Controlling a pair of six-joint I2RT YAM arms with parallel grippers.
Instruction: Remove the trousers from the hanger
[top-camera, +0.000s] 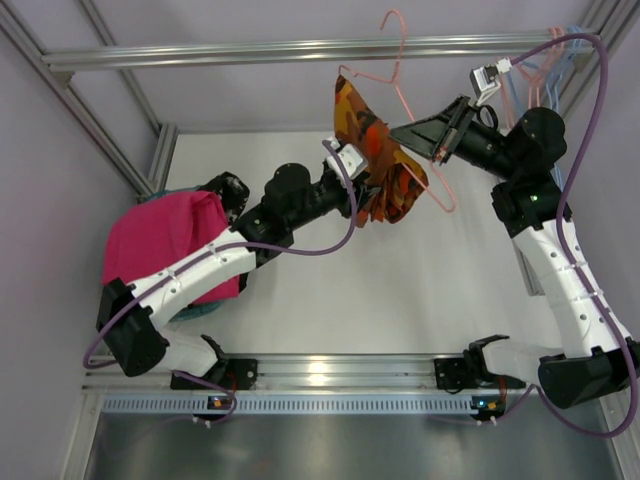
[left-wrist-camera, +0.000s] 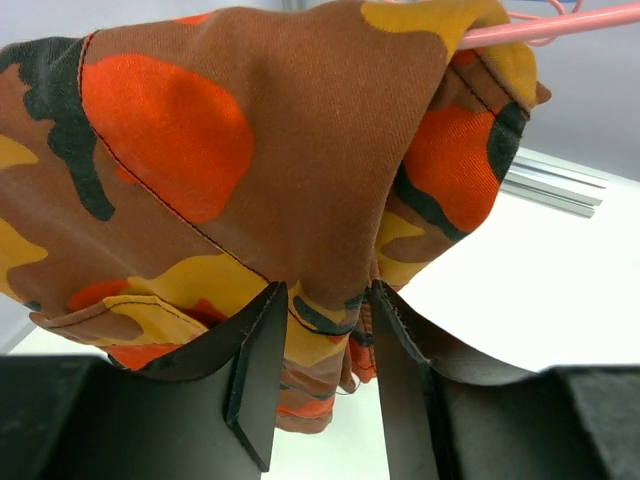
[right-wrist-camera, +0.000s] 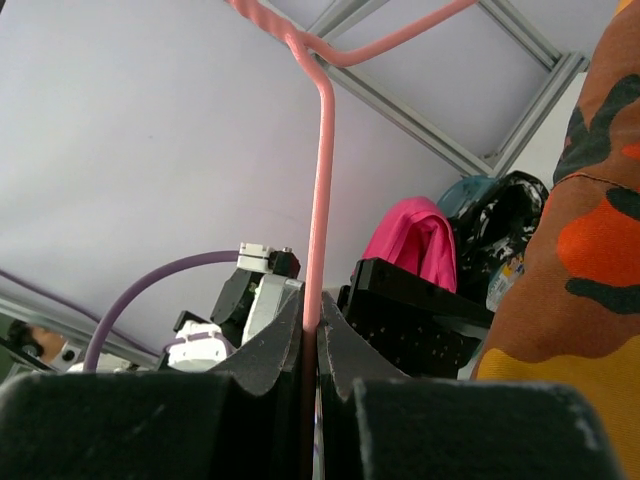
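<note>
Left gripper (left-wrist-camera: 327, 300) fingers are seen standing apart at a moderate width, with a hanging fold of cloth lying loosely in the gap and white table visible below it. That cloth belongs to the soft, folded patterned trousers (left-wrist-camera: 250, 150), made of brown twill with orange-red, yellow and black camouflage-like blotches and a line of dark stitching along one seam. They are draped over the lower bar of the thin pink wire hanger (left-wrist-camera: 560, 25) and hang in bunched folds above the white table (top-camera: 420, 280), between the two arms. In the overhead view the left gripper (top-camera: 365, 195) is placed at the near-left side of the patterned trousers (top-camera: 385, 165).

The right gripper (right-wrist-camera: 311, 310) is closed tight on a straight upright run of the pink wire hanger (right-wrist-camera: 322, 150), so that no gap is left beside the wire. From above, the right gripper (top-camera: 437, 150) is seen at the right side of the garment, and the pink wire hanger (top-camera: 398, 60) is held tilted, its hook lying near the aluminium frame rail (top-camera: 300, 50); whether the two touch cannot be told.

The plain magenta-pink trousers (top-camera: 165, 245) are piled in soft folds at the left edge of the table, partly covered by the left arm. A black garment (right-wrist-camera: 495, 225) is seen just beside them; its pale marks are too blurred to be read.
</note>
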